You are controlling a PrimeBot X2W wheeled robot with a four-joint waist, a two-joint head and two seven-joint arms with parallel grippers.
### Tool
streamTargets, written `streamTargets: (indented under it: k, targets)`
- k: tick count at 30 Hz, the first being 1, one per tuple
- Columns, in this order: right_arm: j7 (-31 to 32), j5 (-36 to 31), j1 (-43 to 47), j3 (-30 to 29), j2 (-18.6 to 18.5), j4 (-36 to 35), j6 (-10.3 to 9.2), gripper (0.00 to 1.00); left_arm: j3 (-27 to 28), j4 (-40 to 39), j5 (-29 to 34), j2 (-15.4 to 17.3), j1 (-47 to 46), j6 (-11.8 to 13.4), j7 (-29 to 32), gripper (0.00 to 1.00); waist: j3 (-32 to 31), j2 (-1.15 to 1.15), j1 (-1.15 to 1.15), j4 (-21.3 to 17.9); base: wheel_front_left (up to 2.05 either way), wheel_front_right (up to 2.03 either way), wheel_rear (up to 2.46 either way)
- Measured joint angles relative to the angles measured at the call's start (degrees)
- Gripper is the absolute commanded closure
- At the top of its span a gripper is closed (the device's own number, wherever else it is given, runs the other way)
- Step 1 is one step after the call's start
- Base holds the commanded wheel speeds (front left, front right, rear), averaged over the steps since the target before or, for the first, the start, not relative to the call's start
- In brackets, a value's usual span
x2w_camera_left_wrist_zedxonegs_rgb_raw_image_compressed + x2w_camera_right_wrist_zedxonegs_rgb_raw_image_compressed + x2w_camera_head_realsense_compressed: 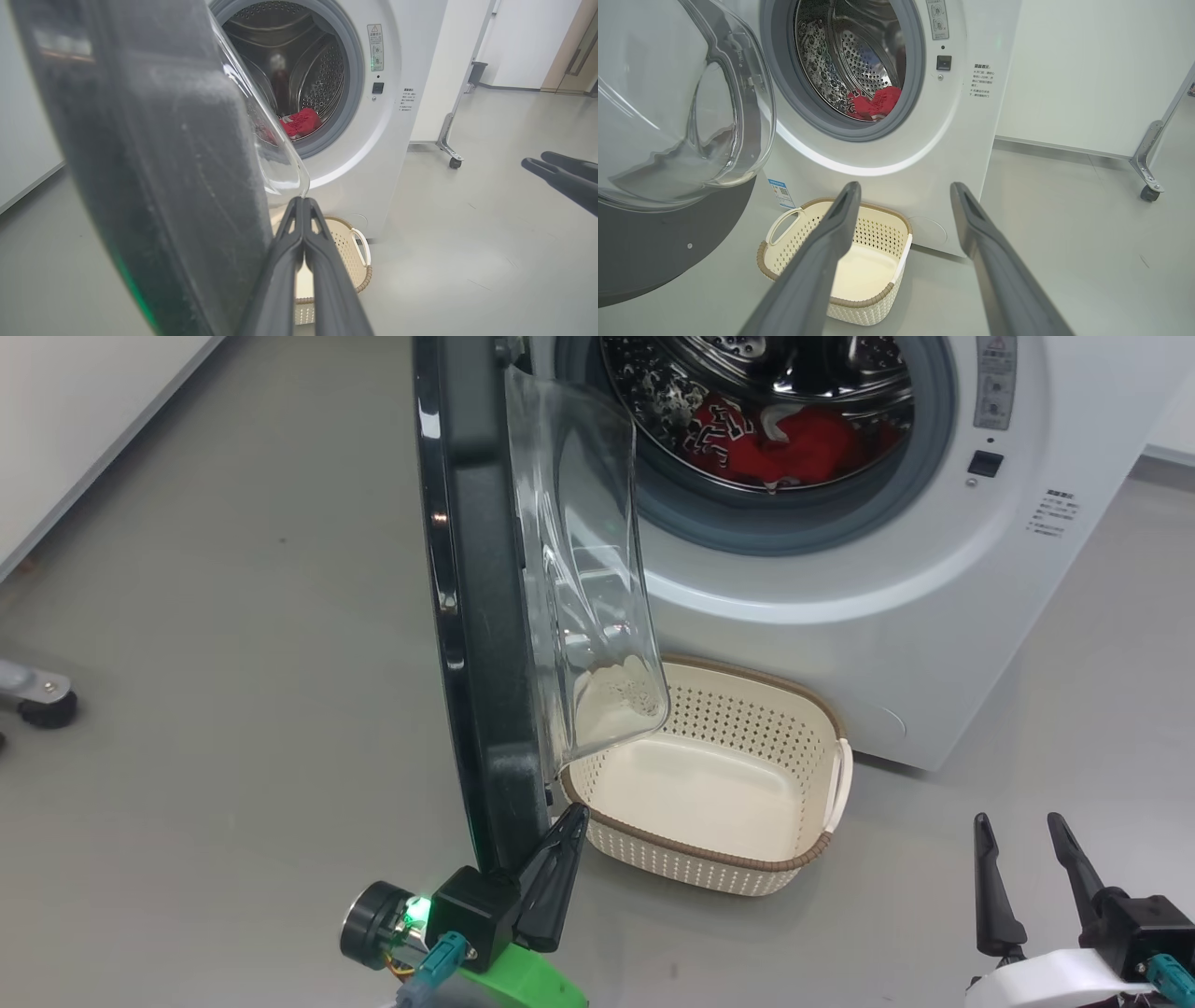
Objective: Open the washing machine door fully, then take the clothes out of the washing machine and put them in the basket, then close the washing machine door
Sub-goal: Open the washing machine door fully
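As seen from left gripper, clenched empty: the washing machine door edge just left, the basket just right, empty. Beyond, in the washing machine drum, the clothes. Well right across open floor, right gripper splayed, empty.

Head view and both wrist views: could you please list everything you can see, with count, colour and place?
washing machine: one, white, behind the basket, drum exposed.
washing machine door: one, black rim with clear glass bowl, swung open left of the opening.
clothes: one heap, number unclear, red and white, at the drum's bottom.
basket: one, cream with brown rim, on the floor before the machine, nothing in it.
label sticker: one, blue, low on the machine's front.
partition: one, white, on a grey wheeled foot, right of the machine.
castor: one, black, far left floor.
left gripper: one, dark fingers shut, at the door's lower edge.
right gripper: one, dark fingers open, holding nothing, lower right.
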Motion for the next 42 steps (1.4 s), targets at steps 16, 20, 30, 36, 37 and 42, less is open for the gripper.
streamTargets:
  k: [16, 20, 30, 36, 37, 42]
  targets:
    - [0.00, -0.92, 0.01, 0.97, 0.48, -0.09, 0.66, 0.00, 7.22, 1.37, 0.70, 0.01, 1.90, 0.00, -1.08, 1.00, -0.51, 0.00, 0.00, 6.06, 0.00, 0.00, 0.00]
    - [0.00, -0.92, 0.00, 0.96, 0.51, -0.07, 0.67, 0.00, 9.71, 1.89, 1.09, 0.00, 2.04, 0.00, -1.53, 1.00, -0.44, 0.00, 0.00, 6.16, 0.00, 0.00, 0.00]
    - [0.00, -1.08, -0.13, 1.48, 0.58, 0.03, 1.00, 0.00, 17.38, 3.80, 2.46, -0.09, 2.21, 0.00, -2.09, 1.00, -0.21, 0.00, 0.00, 5.60, 0.00, 0.00, 0.00]
    - [0.00, -1.30, -0.17, 1.44, 0.53, 0.01, 1.00, 0.00, 21.34, 4.89, 3.50, -0.13, 2.17, 0.00, -2.27, 1.00, 0.45, 0.00, 0.00, 4.78, 0.00, 0.00, 0.00]
    - [0.00, -1.30, -0.19, 1.41, 0.48, 0.01, 1.00, 0.00, 21.78, 5.01, 3.56, -0.13, 2.11, 0.00, -2.29, 1.00, 0.60, 0.00, 0.00, 4.66, 0.00, 0.00, 0.00]
    - [0.00, -1.30, -0.23, 0.94, 0.37, 0.03, 1.00, 0.00, 24.19, 6.46, 3.58, -0.43, 1.25, 0.00, -2.35, 1.00, 1.02, 0.00, 0.00, 4.25, 0.00, 0.00, 0.00]
